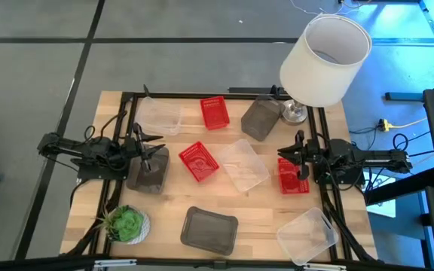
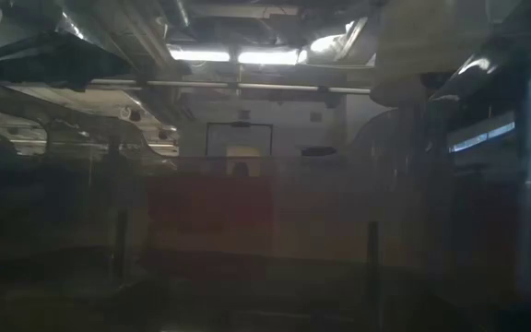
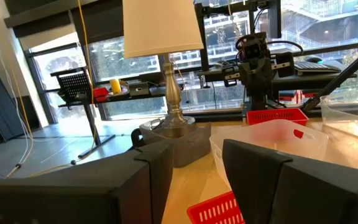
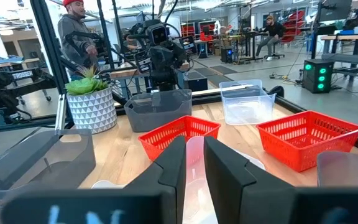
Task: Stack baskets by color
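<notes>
Nine baskets are seen spread singly over the wooden table (image 1: 172, 197), none nested in another. A red basket (image 1: 293, 175) lies directly under the right gripper (image 1: 301, 154); it is not touched. That gripper's fingers (image 4: 173, 163) are seen standing a narrow gap apart with nothing between them. Just inward of this gripper a clear basket (image 1: 243, 165) is found tilted, and beyond it a second red basket (image 1: 199, 161) at the table's middle. A third red basket (image 1: 214, 112) and a dark grey basket (image 1: 261, 118) are placed toward the far edge, the grey one just beside the base of a white lamp (image 1: 325, 59). Another clear basket (image 1: 307, 235) is set at the near corner on the right gripper's side.

The left gripper (image 1: 148, 147) is held over the far edge of a dark grey basket (image 1: 148, 170); its fingers (image 3: 151, 174) are partly open and empty. A clear basket (image 1: 160, 116) lies beyond it toward the far edge, a third dark grey basket (image 1: 209, 229) nearer the front edge, and a green potted plant (image 1: 124, 223) at the near corner on this gripper's side.

A person (image 4: 76, 37) is visible in the room behind the left arm.
</notes>
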`<action>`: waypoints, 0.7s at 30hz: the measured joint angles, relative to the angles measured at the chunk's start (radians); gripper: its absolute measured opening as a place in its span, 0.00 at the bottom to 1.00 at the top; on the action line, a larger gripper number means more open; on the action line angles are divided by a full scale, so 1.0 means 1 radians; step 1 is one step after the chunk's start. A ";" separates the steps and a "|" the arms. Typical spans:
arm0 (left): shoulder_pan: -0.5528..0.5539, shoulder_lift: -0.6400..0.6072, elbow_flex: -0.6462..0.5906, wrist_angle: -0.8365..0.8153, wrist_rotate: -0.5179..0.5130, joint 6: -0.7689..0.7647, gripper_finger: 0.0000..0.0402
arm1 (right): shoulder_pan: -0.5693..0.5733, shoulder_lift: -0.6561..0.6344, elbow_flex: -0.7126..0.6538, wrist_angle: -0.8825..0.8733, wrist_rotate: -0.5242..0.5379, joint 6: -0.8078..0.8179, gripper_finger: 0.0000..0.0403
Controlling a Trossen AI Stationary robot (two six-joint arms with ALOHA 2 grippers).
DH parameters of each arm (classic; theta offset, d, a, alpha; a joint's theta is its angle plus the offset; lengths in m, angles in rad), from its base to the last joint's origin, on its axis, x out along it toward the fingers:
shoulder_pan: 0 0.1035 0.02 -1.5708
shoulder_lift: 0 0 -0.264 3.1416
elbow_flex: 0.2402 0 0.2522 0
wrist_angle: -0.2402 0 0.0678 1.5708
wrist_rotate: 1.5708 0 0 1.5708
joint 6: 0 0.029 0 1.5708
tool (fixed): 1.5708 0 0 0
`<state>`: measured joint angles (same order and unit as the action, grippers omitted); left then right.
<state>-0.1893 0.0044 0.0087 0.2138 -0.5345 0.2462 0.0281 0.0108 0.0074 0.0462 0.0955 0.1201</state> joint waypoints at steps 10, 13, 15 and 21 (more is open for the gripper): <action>0.000 0.000 0.000 0.000 0.000 0.000 0.33 | 0.000 0.000 0.000 0.072 -0.044 0.006 0.15; 0.000 0.000 0.000 0.000 0.000 0.000 0.33 | 0.000 0.000 0.002 0.086 -0.045 0.055 0.15; 0.000 0.000 0.000 0.000 0.000 0.000 0.33 | 0.001 0.001 0.021 0.065 -0.059 0.051 0.14; 0.000 0.000 0.000 0.000 0.000 0.000 0.33 | 0.001 0.025 0.200 -0.136 -0.071 0.008 0.02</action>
<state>-0.1892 0.0040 0.0090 0.2138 -0.5343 0.2464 0.0290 0.0363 0.2071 -0.0896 0.0244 0.1281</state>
